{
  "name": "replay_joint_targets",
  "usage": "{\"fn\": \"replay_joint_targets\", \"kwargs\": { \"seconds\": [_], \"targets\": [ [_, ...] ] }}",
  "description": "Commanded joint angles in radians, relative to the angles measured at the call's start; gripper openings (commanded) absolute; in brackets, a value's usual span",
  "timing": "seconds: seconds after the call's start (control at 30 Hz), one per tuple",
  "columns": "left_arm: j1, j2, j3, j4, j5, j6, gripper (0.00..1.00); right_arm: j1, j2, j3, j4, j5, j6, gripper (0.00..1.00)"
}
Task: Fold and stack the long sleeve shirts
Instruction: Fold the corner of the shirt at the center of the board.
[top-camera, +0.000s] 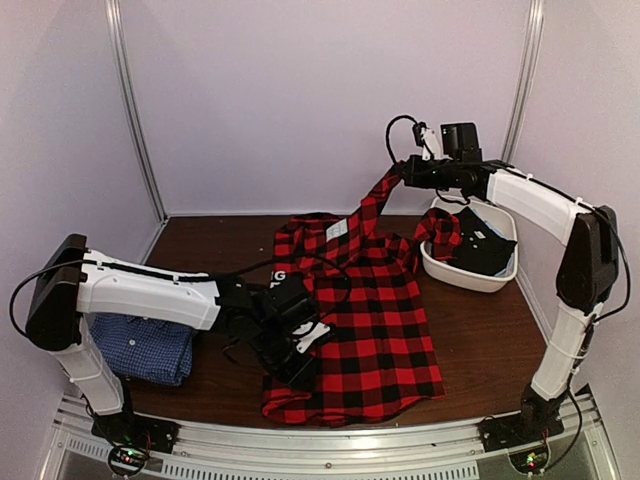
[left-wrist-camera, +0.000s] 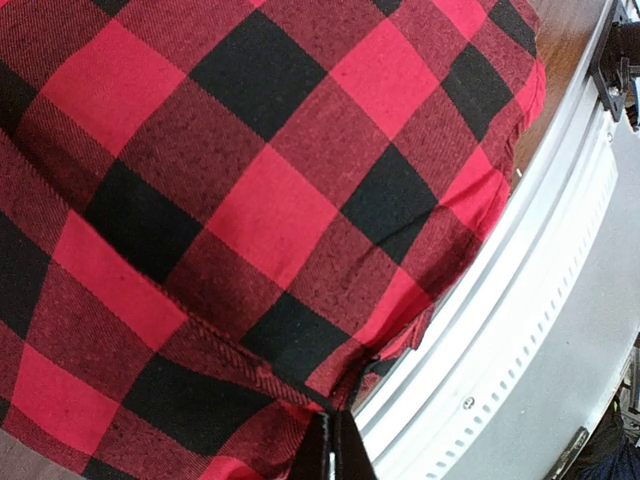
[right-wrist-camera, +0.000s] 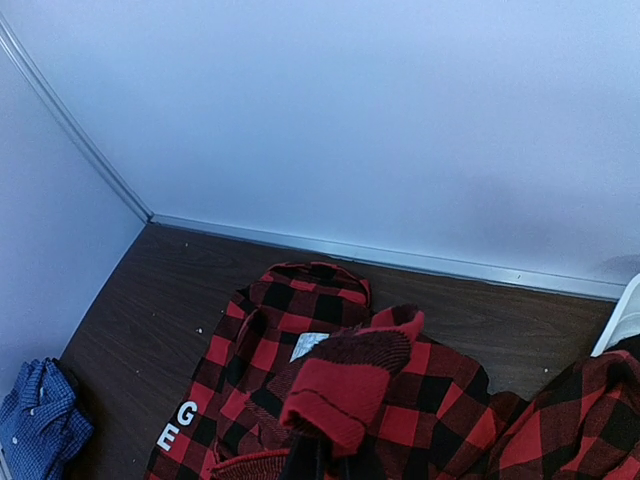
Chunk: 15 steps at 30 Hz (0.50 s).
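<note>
The red-and-black plaid flannel shirt (top-camera: 365, 320) lies spread on the table, with white letters (right-wrist-camera: 178, 425) on its left side. My left gripper (top-camera: 292, 352) is shut on the shirt's hem near its front left corner (left-wrist-camera: 335, 445). My right gripper (top-camera: 400, 175) is shut on the cuff of the shirt's sleeve (right-wrist-camera: 345, 385) and holds it high above the table, the sleeve hanging down to the body. The blue fine-check shirt (top-camera: 140, 345) lies folded at the front left, under my left arm; it also shows in the right wrist view (right-wrist-camera: 40, 420).
A white basin (top-camera: 470, 270) with dark clothing and part of the plaid sleeve stands at the right. The metal rail (left-wrist-camera: 500, 330) runs along the table's front edge, right by the left gripper. White walls close the back and sides.
</note>
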Motion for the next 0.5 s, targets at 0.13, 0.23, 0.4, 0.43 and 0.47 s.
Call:
{"fn": "replay_joint_targets", "kwargs": {
  "seconds": [0.13, 0.23, 0.4, 0.43, 0.47],
  "targets": [
    [-0.006, 0.011, -0.034, 0.079, 0.081, 0.018, 0.03, -0.006, -0.117, -0.088, 0.043, -0.007, -0.005, 0.00],
    [-0.006, 0.013, -0.036, 0.087, 0.082, 0.022, 0.25, -0.005, -0.136, -0.127, 0.044, -0.029, -0.003, 0.00],
    [0.017, -0.030, -0.010, 0.100, 0.074, 0.018, 0.57, 0.006, -0.173, -0.212, 0.052, -0.072, -0.004, 0.00],
    [0.029, -0.040, -0.006, 0.107, 0.081, 0.017, 0.58, 0.011, -0.177, -0.223, 0.049, -0.078, -0.010, 0.00],
    [0.045, -0.052, -0.001, 0.113, 0.089, 0.016, 0.59, 0.015, -0.180, -0.234, 0.045, -0.087, -0.015, 0.00]
  ]
}}
